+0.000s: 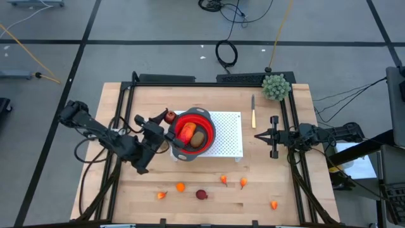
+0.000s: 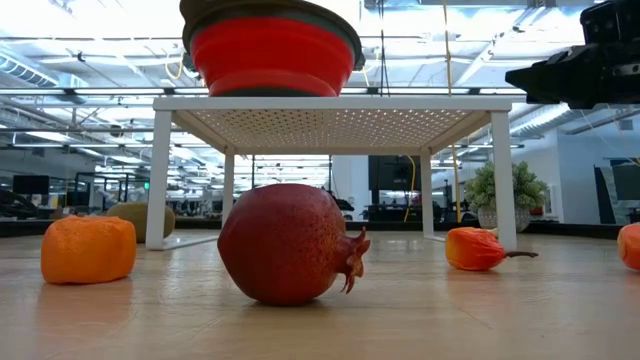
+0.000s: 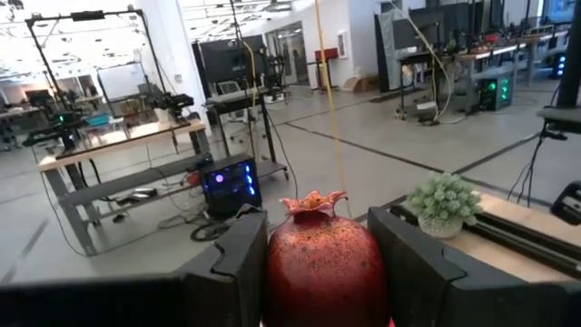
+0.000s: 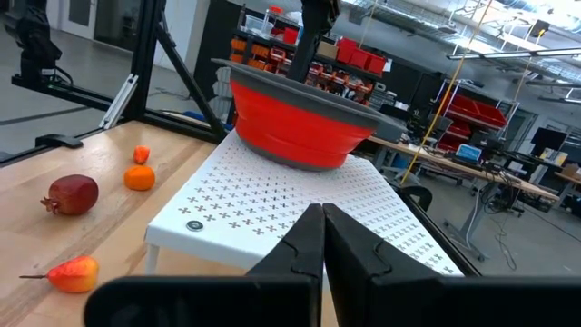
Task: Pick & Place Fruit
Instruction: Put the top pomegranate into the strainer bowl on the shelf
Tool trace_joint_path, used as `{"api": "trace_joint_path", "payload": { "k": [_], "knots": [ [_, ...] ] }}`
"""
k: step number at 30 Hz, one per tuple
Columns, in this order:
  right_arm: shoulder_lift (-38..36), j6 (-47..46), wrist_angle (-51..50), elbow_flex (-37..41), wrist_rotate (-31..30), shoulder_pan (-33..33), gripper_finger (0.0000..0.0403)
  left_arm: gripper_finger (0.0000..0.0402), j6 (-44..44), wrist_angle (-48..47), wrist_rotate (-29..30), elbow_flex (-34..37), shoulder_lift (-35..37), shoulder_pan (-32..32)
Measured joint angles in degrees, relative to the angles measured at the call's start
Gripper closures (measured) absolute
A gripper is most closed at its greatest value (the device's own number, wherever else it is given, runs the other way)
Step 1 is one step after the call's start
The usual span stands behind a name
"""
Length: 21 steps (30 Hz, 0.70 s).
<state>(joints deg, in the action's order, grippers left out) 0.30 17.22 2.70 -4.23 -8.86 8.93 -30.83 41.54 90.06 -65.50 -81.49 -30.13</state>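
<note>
Two arms over the wooden table (image 1: 266, 190), with my left gripper (image 1: 166, 121) clamped on a dark red pomegranate (image 1: 170, 116) beside the red bowl (image 1: 204, 121).

My left fingers (image 3: 238, 263) press both sides of that pomegranate, held just beside the bowl's rim. The bowl stands on a white perforated stand (image 1: 229, 136) and contains a red-orange oblong fruit (image 1: 185, 132) and a brown kiwi-like oval (image 1: 198, 139). A second pomegranate (image 1: 201, 194) lies on the table nearer the front edge, with an orange piece (image 1: 180, 187) and several small orange bits around it. My right gripper (image 1: 258, 135) hangs beside the stand, its fingers pressed together and holding nothing. A wooden-handled knife (image 1: 253, 110) and a green bushy ball (image 1: 276, 87) sit at the far side.
</note>
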Motion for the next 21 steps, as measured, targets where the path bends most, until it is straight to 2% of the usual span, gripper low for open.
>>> {"api": "trace_joint_path", "payload": {
  "k": [4, 8, 13, 21],
  "knots": [
    [0.00, -0.01, 0.00, 0.00, 0.00, 0.00, 0.0403, 0.0236, -0.55, -0.07, -1.63, -0.30, 0.00, 0.00],
    [0.00, -0.03, 0.02, 0.00, 0.00, 0.00, 0.0403, 0.0236, 2.75, -3.34, -10.72, -0.30, 0.02, 0.02],
    [0.00, -0.04, 0.02, 0.00, 0.00, 0.00, 0.0403, 0.0236, 14.05, -13.65, -24.18, -0.30, 0.00, 1.24],
    [-0.02, -0.27, 0.02, 0.02, 0.00, 0.00, 0.0403, 0.0236, 31.42, -26.93, -35.12, -0.88, 0.00, 6.95]
  ]
}}
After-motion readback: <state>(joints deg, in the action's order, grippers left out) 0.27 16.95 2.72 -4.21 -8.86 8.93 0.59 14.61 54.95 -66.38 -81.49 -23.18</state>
